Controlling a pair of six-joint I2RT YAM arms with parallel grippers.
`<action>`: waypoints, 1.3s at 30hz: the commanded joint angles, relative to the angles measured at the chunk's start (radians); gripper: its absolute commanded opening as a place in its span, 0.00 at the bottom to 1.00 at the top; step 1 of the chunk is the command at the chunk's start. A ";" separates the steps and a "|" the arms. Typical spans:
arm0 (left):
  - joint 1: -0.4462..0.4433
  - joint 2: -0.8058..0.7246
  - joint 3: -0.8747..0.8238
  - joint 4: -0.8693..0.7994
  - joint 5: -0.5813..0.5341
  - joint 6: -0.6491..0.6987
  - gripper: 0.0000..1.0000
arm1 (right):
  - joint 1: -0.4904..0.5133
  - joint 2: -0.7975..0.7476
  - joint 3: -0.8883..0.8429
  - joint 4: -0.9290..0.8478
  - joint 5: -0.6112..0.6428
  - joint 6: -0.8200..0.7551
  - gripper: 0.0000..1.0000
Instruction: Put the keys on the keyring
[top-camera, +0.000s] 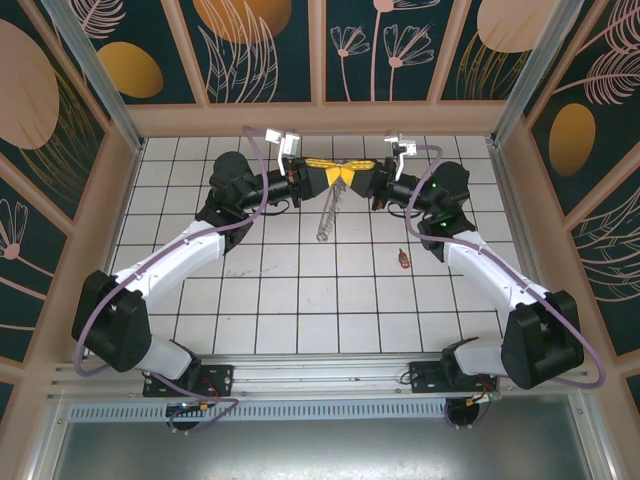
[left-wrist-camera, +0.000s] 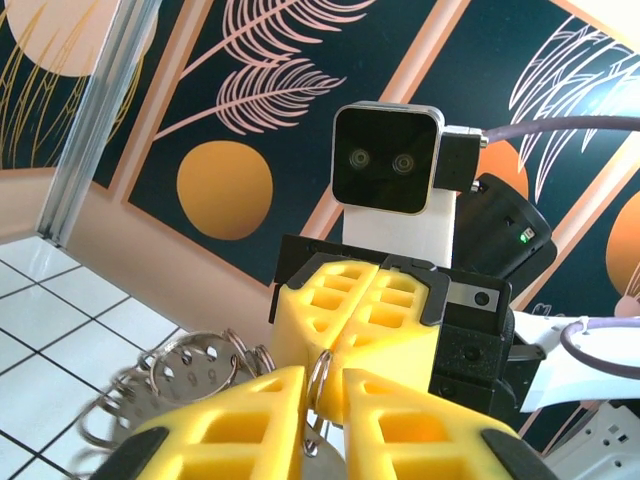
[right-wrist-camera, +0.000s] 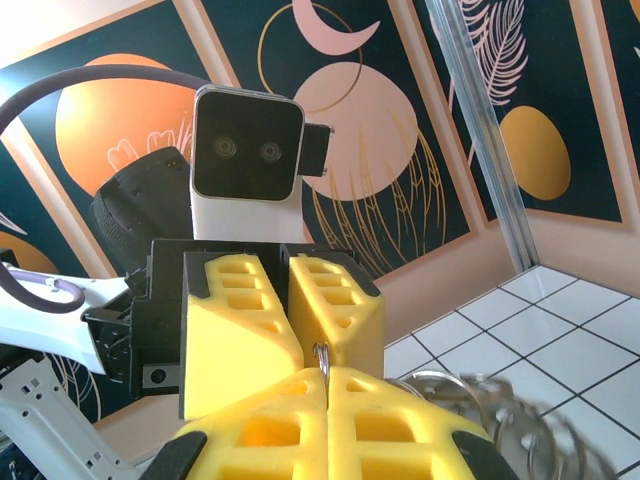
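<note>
Meeting tip to tip at upper centre: right gripper (top-camera: 353, 175) jaws pinched on the dangling keyring (top-camera: 326, 222), left gripper (top-camera: 337, 173) jaws a slit round it, grip I cannot tell. The key (top-camera: 403, 259) lies on the surface (top-camera: 300, 300), right of centre.

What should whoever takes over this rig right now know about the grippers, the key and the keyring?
Left gripper: closing on the keyring, tip to tip with the right gripper.
Right gripper: shut on the same loop.
Keyring: held by the right gripper over the far middle of the table, its silvery rings hanging beside it.
Key: lying loose on the table's right side, touched by neither gripper.
Done: keyring grasped by the right gripper.
Left: fetch the key and thread it on.
</note>
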 joint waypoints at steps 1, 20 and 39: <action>0.000 0.003 -0.003 0.092 0.035 -0.018 0.12 | 0.008 0.010 0.024 0.062 -0.013 0.001 0.00; 0.001 0.009 0.115 -0.309 -0.054 0.280 0.00 | -0.120 -0.094 0.023 -0.290 0.159 -0.065 0.58; 0.000 0.134 0.379 -0.764 0.047 0.612 0.00 | -0.151 -0.037 0.065 -0.369 -0.178 -0.223 0.43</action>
